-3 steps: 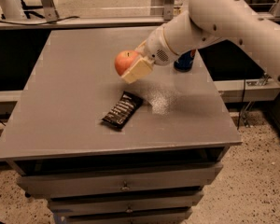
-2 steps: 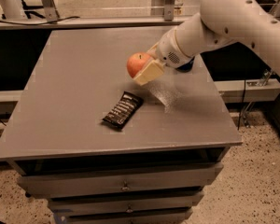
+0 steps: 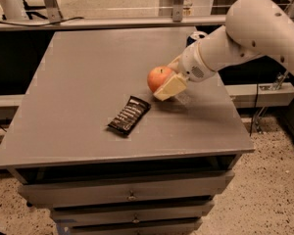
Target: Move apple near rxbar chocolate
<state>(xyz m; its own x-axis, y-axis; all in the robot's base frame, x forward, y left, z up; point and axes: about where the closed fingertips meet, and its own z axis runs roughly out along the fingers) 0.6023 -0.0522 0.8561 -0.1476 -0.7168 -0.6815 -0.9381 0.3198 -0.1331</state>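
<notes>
The red-orange apple (image 3: 158,78) is held in my gripper (image 3: 165,82), low over the grey table (image 3: 88,72) right of its middle. The gripper is shut on the apple, with a cream finger (image 3: 170,87) across its right side. The arm comes in from the upper right. The rxbar chocolate (image 3: 129,115), a flat black bar with white lettering, lies on the table in front and to the left of the apple, a short gap away.
A blue can (image 3: 196,36) stands at the table's back right, mostly hidden behind my arm. The table has drawers (image 3: 130,192) below its front edge. Railings and a shelf run behind the table.
My gripper has moved right and down toward the tabletop with the apple in it. The apple now hangs closer to the table, right of the bar. The bar has not moved.
</notes>
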